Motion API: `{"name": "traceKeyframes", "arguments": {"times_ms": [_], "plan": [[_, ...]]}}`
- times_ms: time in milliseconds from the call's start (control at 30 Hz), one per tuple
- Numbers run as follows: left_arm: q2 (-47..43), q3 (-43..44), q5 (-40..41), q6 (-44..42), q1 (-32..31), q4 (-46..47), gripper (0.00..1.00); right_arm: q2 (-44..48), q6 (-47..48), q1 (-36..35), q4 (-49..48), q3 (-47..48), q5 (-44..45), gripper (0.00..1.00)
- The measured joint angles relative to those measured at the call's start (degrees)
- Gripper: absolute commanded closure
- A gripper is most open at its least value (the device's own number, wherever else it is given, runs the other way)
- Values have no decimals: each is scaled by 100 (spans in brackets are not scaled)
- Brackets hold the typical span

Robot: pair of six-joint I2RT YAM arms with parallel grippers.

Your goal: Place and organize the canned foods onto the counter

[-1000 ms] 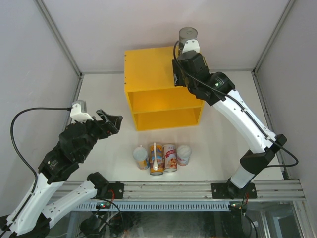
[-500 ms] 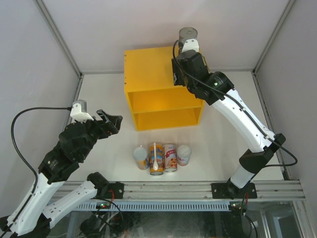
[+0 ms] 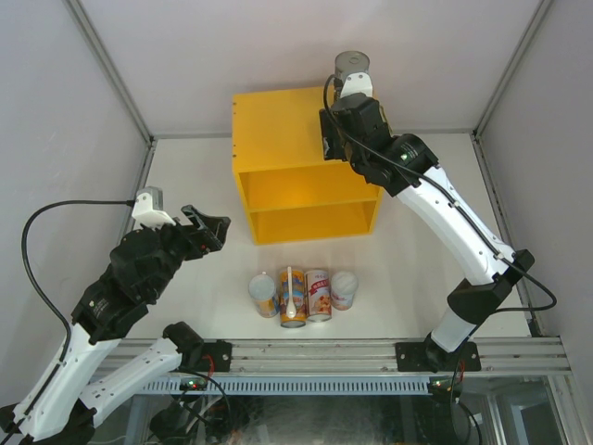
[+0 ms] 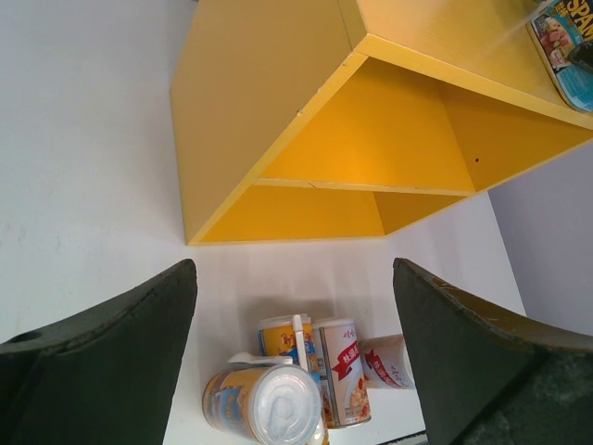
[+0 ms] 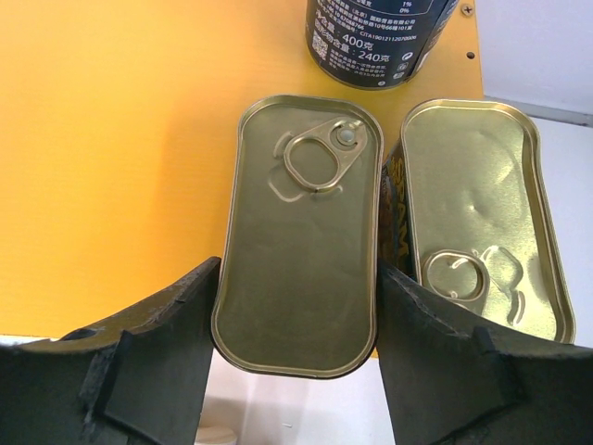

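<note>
Right wrist view: right gripper (image 5: 296, 275) straddles the left gold-lidded tin (image 5: 301, 232), fingers close against its long sides; gripping or releasing, cannot tell. Tin lies flat on yellow counter (image 5: 120, 139), just beside second tin (image 5: 482, 213), dark can (image 5: 380, 42) beyond. Suggest opening fully, then lifting straight up to avoid nudging neighbours.

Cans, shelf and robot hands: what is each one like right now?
Shelf: both compartments empty.
Flat tins: sealed, lying side by side on the shelf top.
Dark can: upright on the shelf top.
Four round cans: in a row on the table.
Left hand: open, empty.
Right hand: around one flat tin, grip unclear.
</note>
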State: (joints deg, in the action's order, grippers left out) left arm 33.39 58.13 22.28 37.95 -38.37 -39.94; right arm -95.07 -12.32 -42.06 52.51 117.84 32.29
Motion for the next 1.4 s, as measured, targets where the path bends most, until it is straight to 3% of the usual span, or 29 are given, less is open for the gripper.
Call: {"name": "traceKeyframes", "arguments": {"times_ms": [800,1167,1400], "plan": [[101,7,-11,2,9,-7,8,564,-4,-428,24,-225,245,35],[188,190,-76,7,15,-210,8,1384,-7,-1191,37,-688,728,35],[188,212,-350,79,15,-446,8,2271,-114,-2264,2,-1539,1322,38]]}}
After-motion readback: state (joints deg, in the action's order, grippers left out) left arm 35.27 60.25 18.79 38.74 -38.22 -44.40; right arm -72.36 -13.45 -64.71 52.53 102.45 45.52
